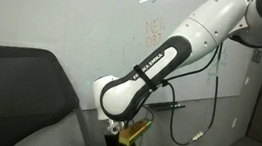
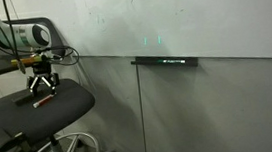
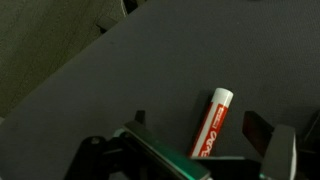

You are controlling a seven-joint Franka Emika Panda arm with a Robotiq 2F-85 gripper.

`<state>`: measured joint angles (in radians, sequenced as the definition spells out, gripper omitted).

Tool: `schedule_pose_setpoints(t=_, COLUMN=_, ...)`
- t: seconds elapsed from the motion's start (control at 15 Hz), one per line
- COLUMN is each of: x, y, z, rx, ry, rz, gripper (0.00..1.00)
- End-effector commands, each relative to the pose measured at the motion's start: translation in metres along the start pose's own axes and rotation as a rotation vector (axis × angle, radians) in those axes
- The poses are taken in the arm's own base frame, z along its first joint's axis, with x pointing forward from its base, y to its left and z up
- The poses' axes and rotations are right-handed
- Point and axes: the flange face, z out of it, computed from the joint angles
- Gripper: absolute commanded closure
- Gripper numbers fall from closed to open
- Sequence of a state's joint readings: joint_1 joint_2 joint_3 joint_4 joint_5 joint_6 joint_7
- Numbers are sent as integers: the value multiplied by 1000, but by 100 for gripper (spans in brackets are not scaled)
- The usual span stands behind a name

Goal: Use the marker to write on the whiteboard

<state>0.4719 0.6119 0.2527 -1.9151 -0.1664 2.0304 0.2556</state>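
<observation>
Your fingers (image 3: 284, 150) stand spread wide and empty just above the chair seat (image 2: 73, 102), since the marker (image 3: 212, 125) lies flat on it beneath them, not yet gripped. The whiteboard (image 2: 171, 17) stands on the wall behind, so you probably need to lower and pinch the marker first.

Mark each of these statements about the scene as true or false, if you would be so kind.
1. The gripper is open. True.
2. The marker is clamped in the gripper. False: it lies loose on the dark seat.
3. The whiteboard bears faint scribbles. True.
4. The gripper presses against the whiteboard. False: it hangs over the seat, away from the board.
5. A dark bar sits at the whiteboard's lower edge. True.
</observation>
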Motion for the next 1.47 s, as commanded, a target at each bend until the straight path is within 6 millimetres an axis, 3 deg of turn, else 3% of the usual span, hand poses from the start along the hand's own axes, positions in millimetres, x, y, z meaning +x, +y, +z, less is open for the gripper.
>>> schedule_pose_setpoints(t=0.0, x=15, y=12, z=5, rx=24, ry=-21, rz=3, gripper=0)
schedule_pose_setpoints(t=0.53, x=23, y=16, z=37, rx=17, ry=-82, rz=26, gripper=0)
schedule_pose_setpoints(t=0.6, x=25, y=17, z=39, rx=20, ry=-84, rz=28, gripper=25)
schedule_pose_setpoints(t=0.67, x=26, y=17, z=39, rx=19, ry=-83, rz=24, gripper=27)
schedule_pose_setpoints(t=1.27, x=21, y=13, z=28, rx=-30, ry=-80, rz=39, gripper=95)
schedule_pose_setpoints(t=1.33, x=20, y=13, z=28, rx=-36, ry=-80, rz=42, gripper=99)
schedule_pose_setpoints(t=1.4, x=18, y=13, z=27, rx=-46, ry=-77, rz=46, gripper=96)
